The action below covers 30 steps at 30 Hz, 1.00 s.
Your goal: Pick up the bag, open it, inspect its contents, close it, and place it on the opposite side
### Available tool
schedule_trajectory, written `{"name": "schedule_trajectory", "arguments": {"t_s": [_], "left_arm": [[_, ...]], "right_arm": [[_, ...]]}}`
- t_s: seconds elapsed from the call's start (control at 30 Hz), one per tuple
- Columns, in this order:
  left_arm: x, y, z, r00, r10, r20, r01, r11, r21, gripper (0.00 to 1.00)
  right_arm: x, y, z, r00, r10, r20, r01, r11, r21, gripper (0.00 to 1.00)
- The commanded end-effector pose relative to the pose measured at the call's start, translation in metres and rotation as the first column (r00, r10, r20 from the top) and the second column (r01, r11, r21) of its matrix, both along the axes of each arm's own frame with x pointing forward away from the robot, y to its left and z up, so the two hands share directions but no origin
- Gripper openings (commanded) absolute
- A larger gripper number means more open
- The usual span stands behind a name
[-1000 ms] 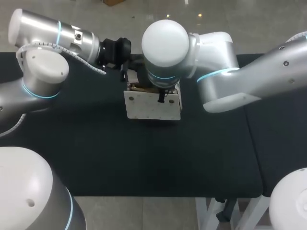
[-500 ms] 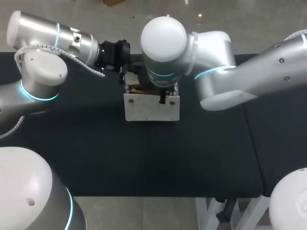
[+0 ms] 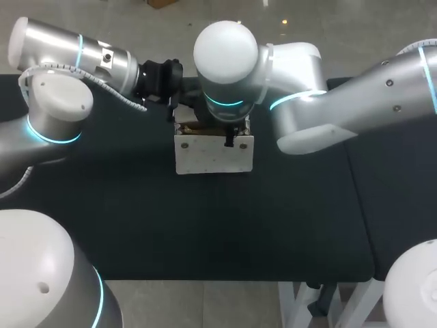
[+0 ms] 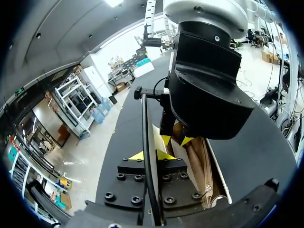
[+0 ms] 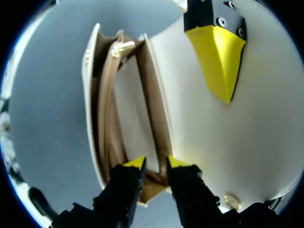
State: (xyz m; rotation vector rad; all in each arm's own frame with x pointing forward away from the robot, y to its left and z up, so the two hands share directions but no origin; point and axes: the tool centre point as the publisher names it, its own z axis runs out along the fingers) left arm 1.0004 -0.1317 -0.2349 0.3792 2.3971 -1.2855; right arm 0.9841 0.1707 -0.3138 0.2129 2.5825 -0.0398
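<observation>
- Two arms crowd one white bag (image 3: pixel 214 154), which stands mouth up near the middle of the black table (image 3: pixel 205 232), toward its far edge.
- From the head view the bag's opening is hidden under the big white joint of the right arm (image 3: pixel 300 102). The right wrist view looks straight into it: tan lining and a pale divider between the walls.
- Down there the right gripper (image 5: pixel 156 164) has its yellow tips a little apart, at one end of the bag's mouth.
- The left wrist view catches those same tips side-on, just ahead of the left gripper (image 4: pixel 151 155).
- The left arm (image 3: pixel 61 89) comes in low from the left, with its gripper at the bag's left rear corner. It grips the bag's wall.
- The right arm reaches past the middle, its wrist slanting down over the bag.
</observation>
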Motion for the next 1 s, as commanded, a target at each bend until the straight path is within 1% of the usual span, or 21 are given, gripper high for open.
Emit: {"name": "schedule_trajectory", "arguments": {"t_s": [0.03,0.1,0.13,0.33,0.4,0.43,0.47,0.5,0.53,0.57,0.67,0.77,0.83,1.0], "left_arm": [[-0.001,-0.011,0.007,1.000,-0.004,-0.003,0.004,1.000,-0.005,0.00],[0.000,-0.011,0.006,1.000,-0.003,-0.006,0.003,1.000,-0.005,0.00],[0.000,-0.011,0.006,1.000,-0.003,-0.007,0.003,1.000,-0.005,0.00],[0.004,-0.010,0.004,1.000,-0.007,-0.027,0.007,1.000,-0.015,0.00],[0.005,-0.011,0.003,0.999,-0.011,-0.033,0.010,1.000,-0.020,0.00],[0.006,-0.012,0.002,0.999,-0.011,-0.035,0.010,1.000,-0.021,0.00],[0.006,-0.012,0.002,0.999,-0.012,-0.037,0.011,1.000,-0.022,0.00],[0.006,-0.012,0.002,0.999,-0.012,-0.037,0.011,1.000,-0.023,0.00],[0.006,-0.012,0.002,0.999,-0.013,-0.038,0.012,1.000,-0.023,0.00],[0.006,-0.012,0.002,0.999,-0.013,-0.039,0.012,1.000,-0.023,0.00],[0.007,-0.012,0.002,0.999,-0.014,-0.042,0.013,1.000,-0.023,0.00],[0.007,-0.012,0.002,0.999,-0.013,-0.044,0.012,1.000,-0.022,0.00],[0.008,-0.012,0.001,0.999,-0.012,-0.046,0.011,1.000,-0.021,0.00],[0.008,-0.011,0.000,0.999,-0.010,-0.050,0.009,1.000,-0.022,0.00]], "right_arm": [[0.005,0.014,-0.013,1.000,0.003,0.005,-0.003,1.000,0.009,0.36],[0.003,0.014,-0.011,1.000,0.001,0.012,-0.001,1.000,0.014,0.47],[0.002,0.013,-0.008,1.000,0.000,0.024,0.000,1.000,0.019,0.47],[-0.006,0.013,0.014,0.996,0.001,0.095,-0.006,0.999,0.053,0.45],[-0.007,0.014,0.017,0.993,0.000,0.120,-0.007,0.998,0.055,0.44],[-0.008,0.016,0.016,0.993,0.001,0.119,-0.008,0.998,0.055,0.43],[-0.007,0.017,0.013,0.995,0.008,0.104,-0.014,0.999,0.052,0.39],[-0.006,0.018,0.008,0.995,0.006,0.100,-0.011,0.999,0.051,0.31],[-0.006,0.017,0.006,0.996,0.005,0.094,-0.010,0.998,0.055,0.27],[-0.006,0.017,0.004,0.996,0.003,0.092,-0.008,0.998,0.057,0.21],[-0.006,0.013,0.003,0.994,-0.024,0.109,0.016,0.997,0.079,0.16],[-0.007,0.008,0.010,0.989,-0.051,0.140,0.039,0.995,0.089,0.04],[-0.007,0.005,0.018,0.984,-0.062,0.165,0.047,0.994,0.094,0.00],[-0.008,-0.001,0.037,0.973,-0.074,0.217,0.055,0.994,0.090,0.00]]}}
